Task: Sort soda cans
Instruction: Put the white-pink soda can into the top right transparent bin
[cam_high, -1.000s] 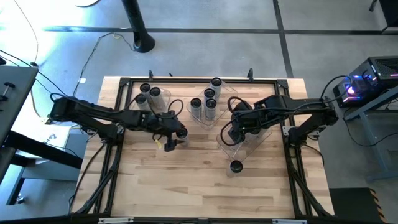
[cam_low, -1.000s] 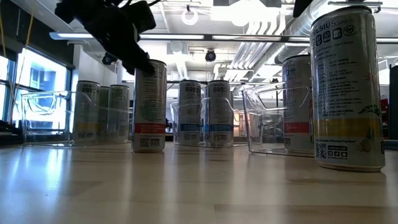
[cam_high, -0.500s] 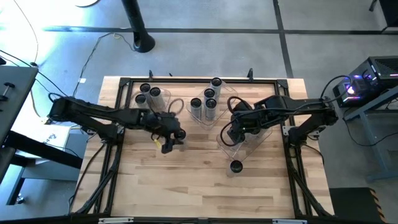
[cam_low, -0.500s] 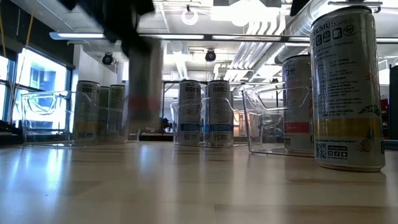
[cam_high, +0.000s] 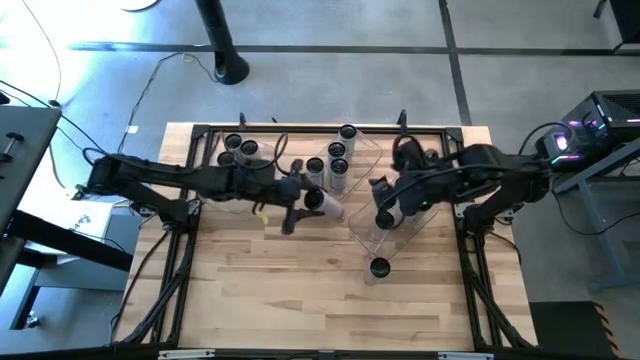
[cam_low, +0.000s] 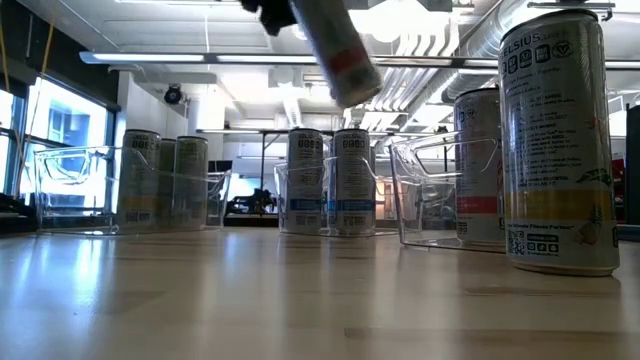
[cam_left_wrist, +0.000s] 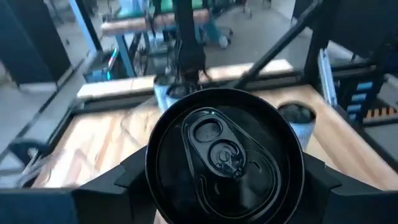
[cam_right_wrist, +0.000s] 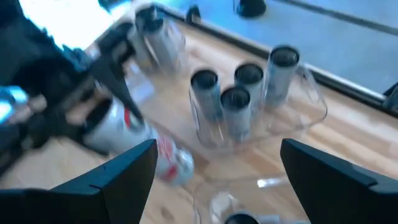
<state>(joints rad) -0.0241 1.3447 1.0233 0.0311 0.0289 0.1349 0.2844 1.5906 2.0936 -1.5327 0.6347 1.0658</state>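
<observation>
Cans fill three clear bins (cam_high: 365, 160). Left gripper (cam_high: 300, 203) clamps one tilted soda can (cam_high: 322, 204) in the air, at 6 o'clock from the middle bin. Right gripper (cam_high: 385, 213), jaws apart, hovers over the right bin. A lone can (cam_high: 379, 267) stands at 6 o'clock.

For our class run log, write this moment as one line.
left hand: shut on red-banded soda can, lifted, tilted | right hand: open, over right bin | lone can: on table

At the right edge of the low view, the nearest soda can (cam_low: 558, 140) carries the letters "ELSIUS" near its top, the start cut off. Its fine print and small square codes below cannot be read, nor can the other cans' labels.
</observation>
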